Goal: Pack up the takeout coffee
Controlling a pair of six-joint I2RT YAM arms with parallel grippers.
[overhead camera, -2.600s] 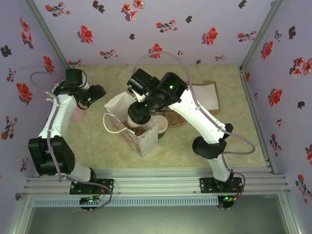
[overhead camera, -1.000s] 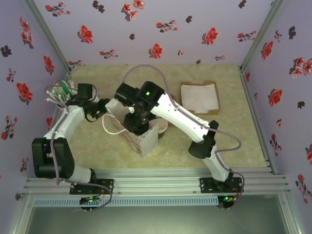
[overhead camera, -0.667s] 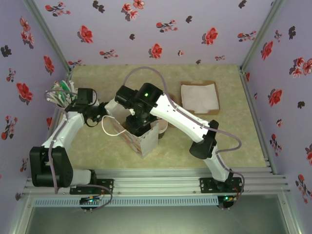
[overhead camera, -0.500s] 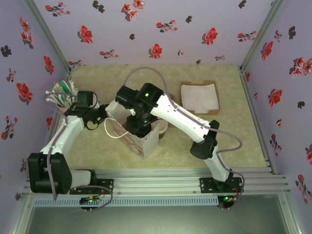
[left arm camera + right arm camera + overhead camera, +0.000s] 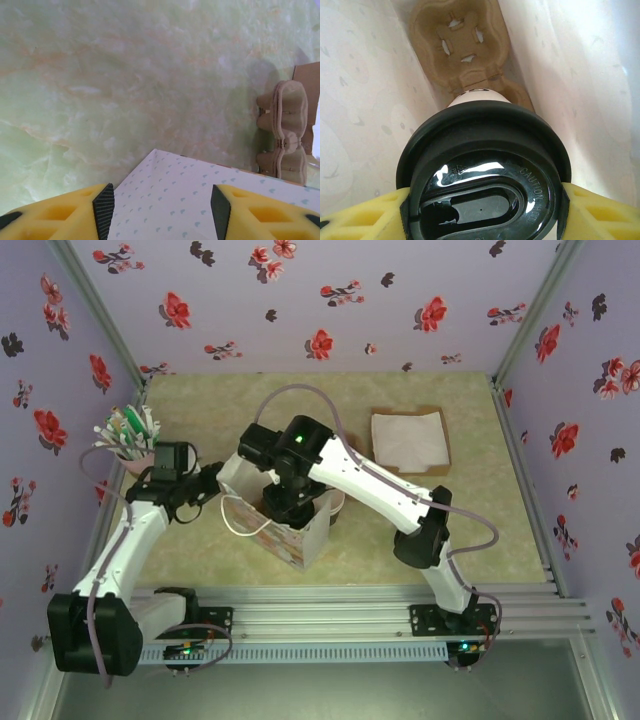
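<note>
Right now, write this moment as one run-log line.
right jaws: shut on takeout coffee | coffee: inside paper bag, above cup carrier | left jaws: open by bag

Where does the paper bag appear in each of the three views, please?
Top external: the paper bag stands mid-picture.
Left wrist: its patterned outer wall lies bottom centre, between the fingers of the left gripper.
Right wrist: its pale inner walls flank the takeout coffee.
Shared landmark: the bag's small print.

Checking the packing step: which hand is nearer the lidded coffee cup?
Right. The right hand grips the coffee cup inside the paper bag. The left hand is open outside the bag, at its left edge in the top view, not touching the cup.
</note>
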